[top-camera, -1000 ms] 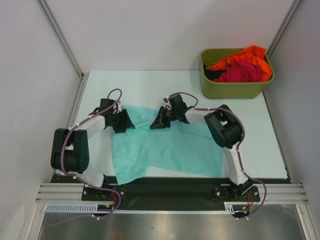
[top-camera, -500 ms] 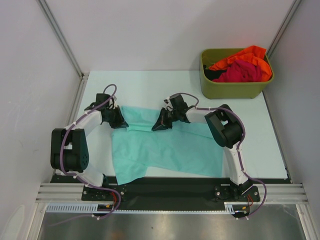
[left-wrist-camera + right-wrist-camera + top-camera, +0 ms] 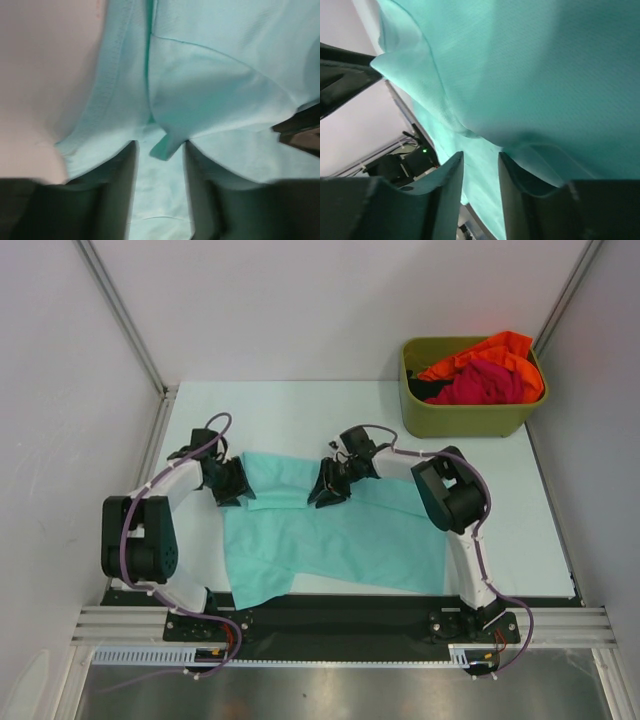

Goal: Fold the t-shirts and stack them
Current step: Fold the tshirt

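The left gripper [image 3: 235, 486] and right gripper [image 3: 323, 494], jaws parted, sit at the far edge of the teal shirt [image 3: 340, 535] spread on the table [image 3: 300, 410]; orange shirt [image 3: 500, 348] and magenta shirt [image 3: 485, 385] lie in the bin [image 3: 465, 420]

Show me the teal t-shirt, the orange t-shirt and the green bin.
teal t-shirt [image 3: 340, 540], top external view, flat middle of its body.
orange t-shirt [image 3: 503, 344], top external view, bunched cloth sticking above the bin.
olive bin [image 3: 465, 420], top external view, its near outer wall.
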{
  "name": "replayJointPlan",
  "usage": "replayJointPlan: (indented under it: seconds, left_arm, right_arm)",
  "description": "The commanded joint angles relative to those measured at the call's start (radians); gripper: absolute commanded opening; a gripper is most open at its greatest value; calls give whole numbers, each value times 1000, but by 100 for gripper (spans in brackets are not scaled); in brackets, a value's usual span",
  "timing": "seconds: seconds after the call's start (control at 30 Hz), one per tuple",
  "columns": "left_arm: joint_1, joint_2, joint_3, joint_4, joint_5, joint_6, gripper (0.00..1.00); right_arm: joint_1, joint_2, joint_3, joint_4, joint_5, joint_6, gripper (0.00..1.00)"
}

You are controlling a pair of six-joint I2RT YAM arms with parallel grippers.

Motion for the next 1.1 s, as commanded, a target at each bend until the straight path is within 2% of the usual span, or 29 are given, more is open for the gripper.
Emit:
replayJointPlan:
  seconds: [0.0, 0.07, 0.2, 0.47, 0.57, 0.6, 0.77, 0.87, 0.97, 1.07]
  left_arm:
    - [10, -101, 50, -35, -103, 20, 61]
    - [11, -124, 54, -20, -118, 25, 67]
    - [10, -118, 85, 45, -94, 20, 68]
    - [10, 101, 177, 285, -8, 4, 63]
    - [11, 190, 241, 289, -8, -16, 63]
    - [11, 202, 254, 290, -17, -21, 63]
    - [11, 265, 323, 296, -23, -15, 61]
    - [11, 288, 337, 292, -23, -21, 57]
    - [11, 294, 332, 292, -23, -26, 57]
    - [13, 302, 332, 272, -32, -21, 57]
  right_arm:
    - [-21, -111, 43, -202, 22, -148, 42]
    - [-29, -166, 39, -299, 65, -199, 48]
    - [-88, -263, 8, -418, 220, -307, 53]
    - [-380, -456, -251, -340, 424, -279, 59]
    - [-469, -495, -290, -311, 493, -285, 65]
    - [-511, -496, -291, -309, 503, -289, 65]
    - [-565, -482, -271, -340, 547, -341, 64]
    - [-622, -476, -267, -368, 576, -354, 56]
    - [-651, -507, -282, -386, 596, -374, 56]
    - [-674, -524, -302, -397, 551, -373, 57]
